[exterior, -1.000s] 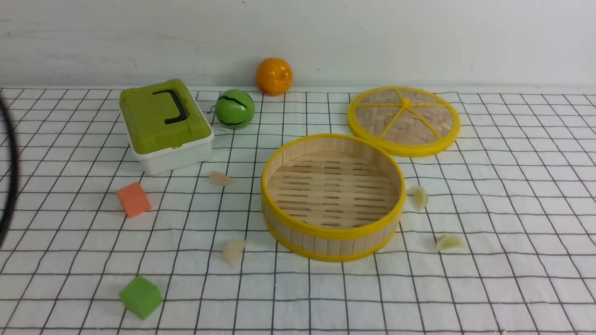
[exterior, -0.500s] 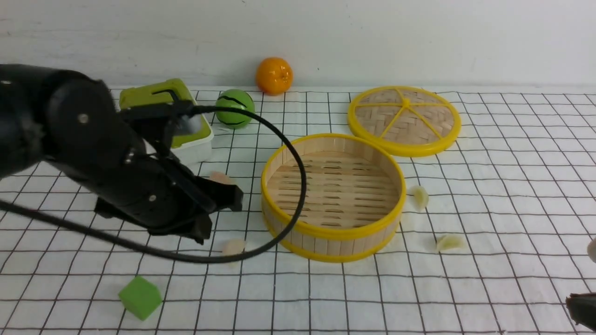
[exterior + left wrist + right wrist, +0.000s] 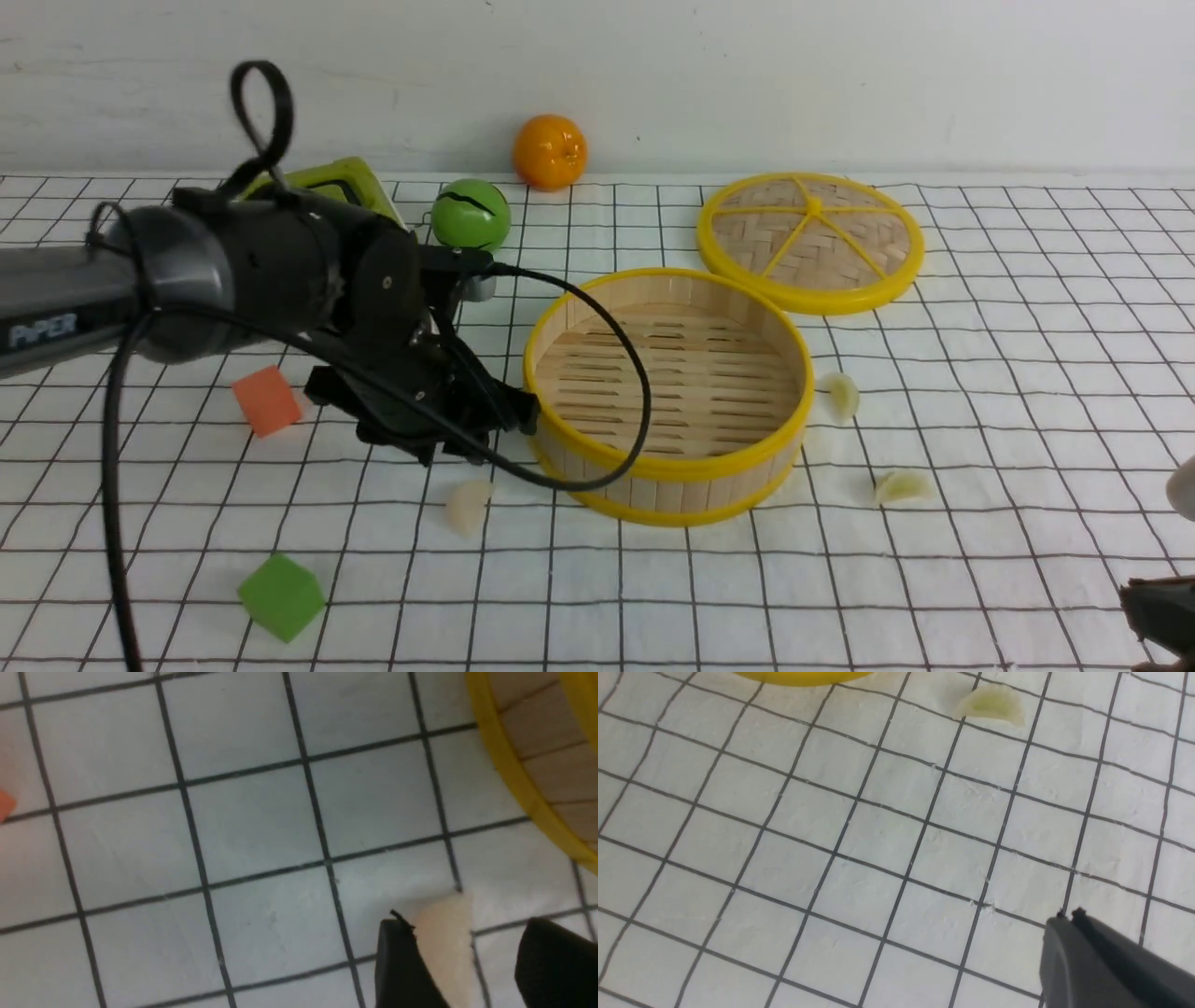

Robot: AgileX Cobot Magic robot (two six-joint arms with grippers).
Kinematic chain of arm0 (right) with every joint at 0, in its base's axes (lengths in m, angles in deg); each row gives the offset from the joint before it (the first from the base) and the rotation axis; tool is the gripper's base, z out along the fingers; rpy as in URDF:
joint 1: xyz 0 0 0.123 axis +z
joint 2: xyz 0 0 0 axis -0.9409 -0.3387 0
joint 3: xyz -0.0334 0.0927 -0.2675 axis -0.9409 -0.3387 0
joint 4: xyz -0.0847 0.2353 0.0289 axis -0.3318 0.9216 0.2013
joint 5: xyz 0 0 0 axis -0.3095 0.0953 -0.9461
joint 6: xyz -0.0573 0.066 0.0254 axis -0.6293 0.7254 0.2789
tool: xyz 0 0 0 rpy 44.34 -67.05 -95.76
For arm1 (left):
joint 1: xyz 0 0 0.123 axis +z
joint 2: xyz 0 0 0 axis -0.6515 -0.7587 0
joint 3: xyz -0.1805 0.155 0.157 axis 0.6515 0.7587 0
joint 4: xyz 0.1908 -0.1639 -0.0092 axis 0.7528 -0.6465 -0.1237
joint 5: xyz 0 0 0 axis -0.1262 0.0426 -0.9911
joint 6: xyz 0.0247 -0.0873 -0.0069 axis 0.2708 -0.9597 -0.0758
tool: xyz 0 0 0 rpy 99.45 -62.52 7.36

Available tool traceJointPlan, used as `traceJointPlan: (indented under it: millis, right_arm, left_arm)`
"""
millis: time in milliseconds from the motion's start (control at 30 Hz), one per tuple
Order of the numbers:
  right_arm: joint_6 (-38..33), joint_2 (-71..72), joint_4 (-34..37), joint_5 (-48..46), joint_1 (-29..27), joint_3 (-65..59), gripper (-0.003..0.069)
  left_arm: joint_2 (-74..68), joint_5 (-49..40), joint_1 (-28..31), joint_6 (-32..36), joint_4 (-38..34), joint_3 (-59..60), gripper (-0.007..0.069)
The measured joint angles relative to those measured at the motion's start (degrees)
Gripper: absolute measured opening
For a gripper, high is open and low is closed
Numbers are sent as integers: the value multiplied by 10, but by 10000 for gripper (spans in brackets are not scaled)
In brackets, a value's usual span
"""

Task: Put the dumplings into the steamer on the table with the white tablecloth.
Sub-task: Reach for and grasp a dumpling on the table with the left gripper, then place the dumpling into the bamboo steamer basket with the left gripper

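The steamer [image 3: 667, 467] stands mid-table on the white tablecloth [image 3: 980, 373] with nothing in it. A whitish dumpling [image 3: 467, 505] lies at its front left. Two more dumplings [image 3: 843, 395] [image 3: 901, 486] lie to its right. My left gripper [image 3: 471, 437] hangs by the steamer's left wall, just above that whitish dumpling. In the left wrist view the gripper [image 3: 467, 926] is open and the dumpling [image 3: 444, 938] lies on the cloth between the fingers, beside the steamer's base [image 3: 518, 779]. My right gripper [image 3: 1066, 917] is shut, at the front right corner [image 3: 1158, 607]. A pale green dumpling [image 3: 992, 704] lies ahead of it.
The woven lid [image 3: 809, 241] lies behind the steamer on the right. A green-lidded box [image 3: 359, 182] is mostly behind my left arm. A green ball [image 3: 470, 217] and an orange [image 3: 549, 151] sit at the back. An orange cube [image 3: 266, 399] and a green cube [image 3: 281, 595] lie at the left.
My left arm has swung in from the left toward the steamer and now hides the dumpling left of it. Its jaws have opened. The right gripper has come into view at the bottom right.
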Motion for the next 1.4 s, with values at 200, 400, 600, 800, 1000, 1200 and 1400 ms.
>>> traceJointPlan:
  millis: [200, 400, 600, 800, 1000, 1200, 1400]
  right_arm:
    - [0, 0, 0, 2, 0, 0, -8]
    - [-1, 0, 7, 5, 0, 0, -5]
    - [-2, 0, 13, 7, 0, 0, -1]
    - [-2, 1, 14, 8, 0, 0, 1]
    - [-3, 1, 26, 8, 0, 0, 5]
    - [-3, 1, 30, 10, 0, 0, 9]
    - [-5, 1, 29, 11, 0, 0, 13]
  left_arm:
    - [-36, -17, 0, 0, -1, -9, 338]
    - [-46, -17, 0, 14, -8, -10, 204]
    - [-46, -27, 0, 14, -28, -15, 178]
    - [-20, -125, 0, 15, -38, -67, 178]
    - [14, -150, 0, 17, -103, -211, 176]
    - [-55, -132, 0, 51, -185, -321, 157]
    - [-190, -164, -2, 56, -193, -413, 153]
